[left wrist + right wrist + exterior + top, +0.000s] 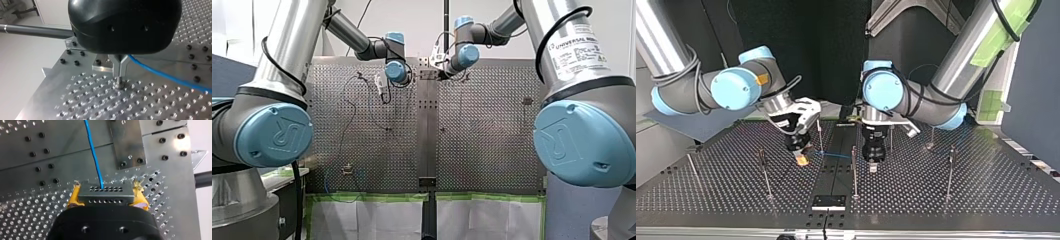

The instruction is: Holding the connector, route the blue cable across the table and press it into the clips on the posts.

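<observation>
In the top view, my right gripper [801,156] sits left of centre. Its yellow pads [73,197] pinch the grey connector [105,194] by its ends. The blue cable [836,156] runs from it rightward, low over the table [961,200], to a post [854,172]. Just right of that post, my left gripper [872,164] points down, metal fingers [120,67] pressed together. I cannot tell whether they pinch the cable.

Right wrist view: connector [105,191], rear part hidden under black body of right gripper [106,195]; blue cable [93,150] leaves connector, cut off by frame edge.
Left wrist view: blue cable, one end hidden behind body of left gripper [120,73], other end cut off.
Top view: clips on posts [854,170] beside connector too small to tell.
Front view: connector too small to make out.
</observation>
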You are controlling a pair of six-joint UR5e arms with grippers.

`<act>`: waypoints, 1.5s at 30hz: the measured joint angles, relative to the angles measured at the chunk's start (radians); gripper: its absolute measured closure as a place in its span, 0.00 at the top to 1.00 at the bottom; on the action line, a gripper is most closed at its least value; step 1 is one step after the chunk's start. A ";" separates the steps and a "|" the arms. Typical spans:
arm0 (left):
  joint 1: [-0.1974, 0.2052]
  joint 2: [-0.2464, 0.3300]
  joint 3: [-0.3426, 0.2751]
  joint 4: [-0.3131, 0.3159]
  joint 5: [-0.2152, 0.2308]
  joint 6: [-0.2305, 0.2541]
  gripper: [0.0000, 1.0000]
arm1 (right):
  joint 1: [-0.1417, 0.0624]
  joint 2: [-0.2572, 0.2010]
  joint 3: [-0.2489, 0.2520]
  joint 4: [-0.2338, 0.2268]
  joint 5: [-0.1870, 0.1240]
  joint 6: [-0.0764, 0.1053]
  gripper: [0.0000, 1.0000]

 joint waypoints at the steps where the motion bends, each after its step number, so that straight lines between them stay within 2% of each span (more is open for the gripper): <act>1: 0.005 0.000 0.001 0.000 0.002 0.000 0.00 | -0.002 0.002 -0.001 0.000 -0.001 0.000 0.00; 12: 0.030 -0.001 0.002 -0.008 0.014 0.000 0.03 | -0.034 0.014 -0.005 -0.003 -0.005 0.000 0.00; 13: 0.032 -0.001 0.002 -0.009 0.016 0.000 0.16 | -0.037 0.014 -0.005 -0.004 -0.005 0.000 0.00; 14: 0.033 0.000 0.002 -0.011 0.018 0.000 0.16 | -0.040 0.015 -0.005 -0.004 -0.005 0.000 0.00; 16: 0.034 -0.001 0.002 -0.014 0.022 0.000 0.46 | -0.046 0.016 -0.006 -0.004 -0.006 0.000 0.00; 17: 0.034 0.000 0.002 -0.016 0.023 0.001 0.46 | -0.047 0.016 -0.006 -0.004 -0.006 0.000 0.00; 18: 0.034 0.000 0.002 -0.018 0.024 0.001 0.71 | -0.048 0.017 -0.006 -0.004 -0.008 0.000 0.00; 19: 0.033 0.000 0.002 -0.020 0.024 0.002 0.87 | -0.049 0.017 -0.006 -0.004 -0.009 0.000 0.00; 20: 0.033 0.000 0.002 -0.023 0.024 0.003 0.87 | -0.050 0.017 -0.006 -0.004 -0.011 -0.001 0.00; 21: 0.033 0.000 0.002 -0.027 0.023 0.005 1.00 | -0.051 0.017 -0.006 -0.004 -0.014 -0.001 0.00; 26: 0.030 0.000 0.001 -0.062 0.002 0.014 1.00 | -0.051 0.017 -0.006 -0.004 -0.019 -0.004 0.00; 36: 0.012 0.006 0.001 -0.136 -0.006 0.020 1.00 | -0.051 0.017 -0.006 -0.002 -0.022 -0.007 0.00; 45: -0.013 0.057 -0.035 -0.196 -0.006 0.017 1.00 | -0.051 0.017 -0.005 -0.001 -0.022 -0.009 0.00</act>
